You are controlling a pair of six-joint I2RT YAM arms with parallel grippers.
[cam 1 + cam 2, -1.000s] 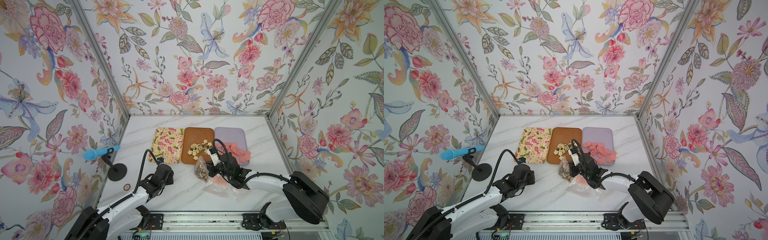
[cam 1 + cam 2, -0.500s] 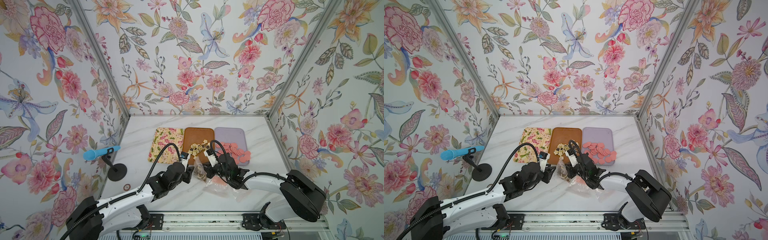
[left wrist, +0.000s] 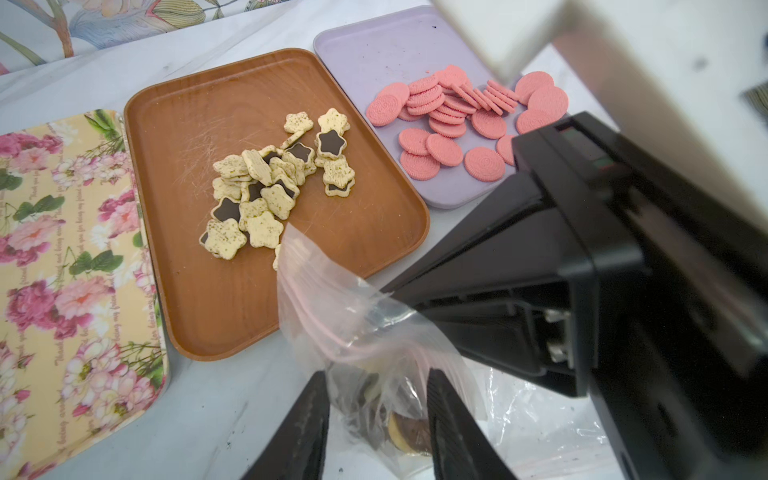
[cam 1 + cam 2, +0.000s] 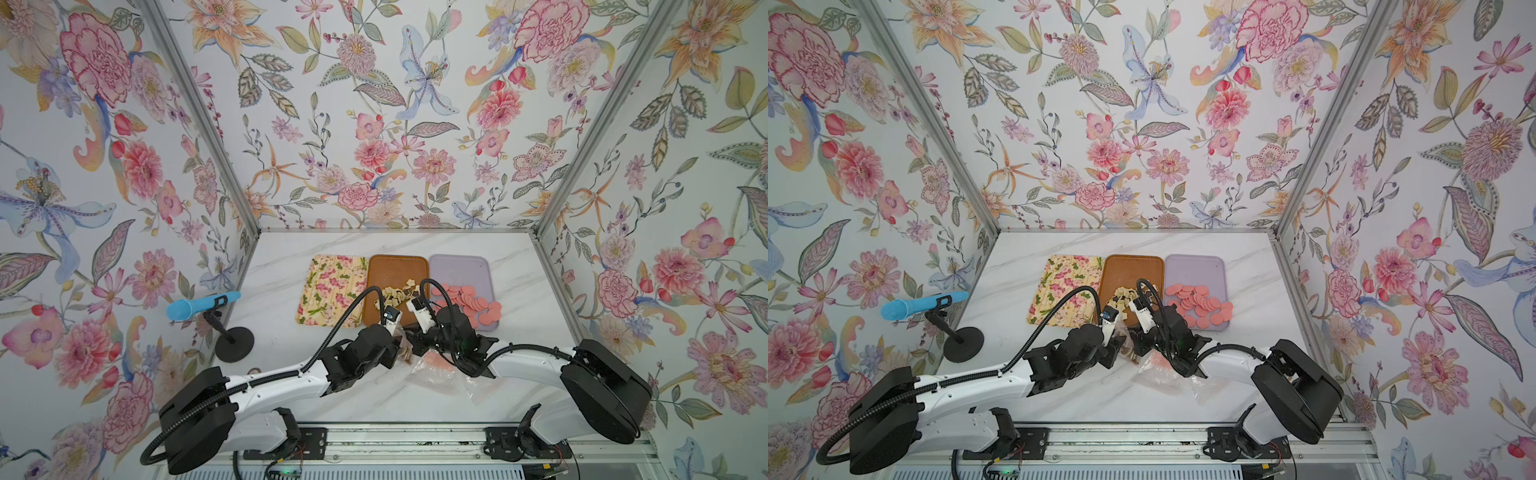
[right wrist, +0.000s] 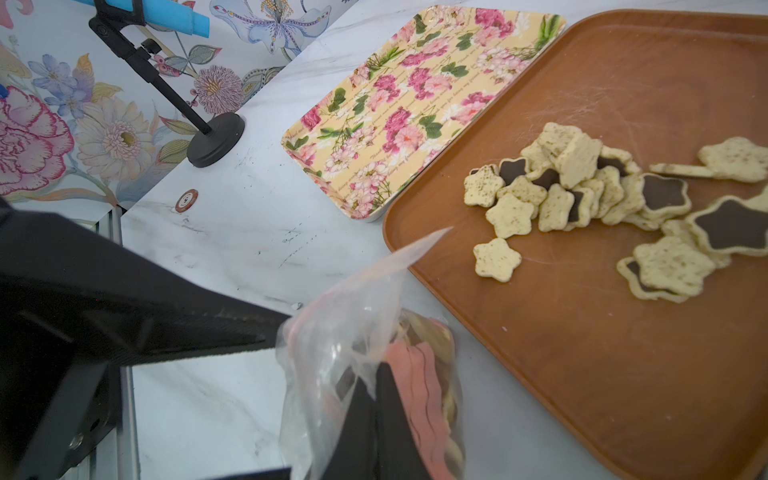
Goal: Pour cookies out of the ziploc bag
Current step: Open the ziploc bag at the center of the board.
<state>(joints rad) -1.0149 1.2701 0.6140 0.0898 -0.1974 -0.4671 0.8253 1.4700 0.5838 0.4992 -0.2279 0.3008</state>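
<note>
At the near rim of the brown tray (image 3: 216,299), the left claw (image 3: 377,386) stood with its jaws apart, one finger on either side of the bag (image 3: 332,316). Whether the pads pressed the film could not be told. The right claw (image 5: 376,374) was closed tight on a fold of the bag's upper film and held the bag upright. The cookies (image 5: 415,374), pink and brown rounds, sat bunched in the bottom of the bag between the left fingers. Whether the zip was open could not be told.

Risks, as judged:
- The thin film could slip out of the right claw's narrow pinch if the left claw pulled against it.
- A hard squeeze across the bunch could crack cookies.
- Tipped from here, cookies would likely land among the star biscuits (image 3: 257,187) or on the bare table (image 4: 291,266), as the bag's corner overhung the brown tray.

The floral tray (image 3: 62,249), the only bare one, lay to the left of the brown tray. The lilac tray (image 3: 382,45) held pink rounds (image 3: 444,112). The two claws worked nearly nose to nose. Crumpled film (image 4: 440,374) lay under the right arm. The blue scoop (image 4: 199,305) on its stand was well apart and obstructed nothing.
</note>
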